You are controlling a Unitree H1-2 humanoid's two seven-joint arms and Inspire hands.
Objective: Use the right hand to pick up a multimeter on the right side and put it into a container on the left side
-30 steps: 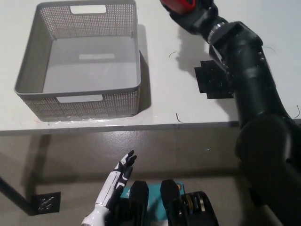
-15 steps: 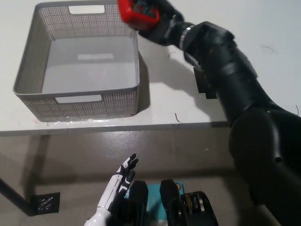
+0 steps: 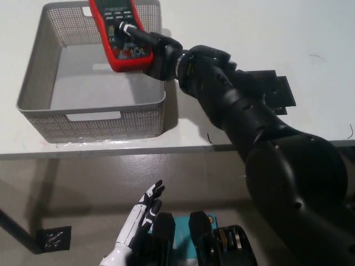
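Observation:
A red and black multimeter (image 3: 118,30) hangs over the far right part of the grey perforated basket (image 3: 39,94), face up with its dial showing. My black right hand (image 3: 151,49) is shut on the multimeter's near right edge, and the arm stretches in from the lower right across the basket's right wall. The basket's floor below is bare. My white left hand (image 3: 137,217) rests low at the picture's bottom, below the table edge, fingers apart and holding nothing.
A black square marker (image 3: 274,91) lies on the white table (image 3: 233,27) to the right of the arm. The table's front edge (image 3: 111,151) runs just before the basket. A small dark tag (image 3: 54,238) lies on the floor at lower left.
My right hand has carried the multimeter left, from above the basket's far right corner to over its inside. The arm now reaches further across. The left hand has stayed put.

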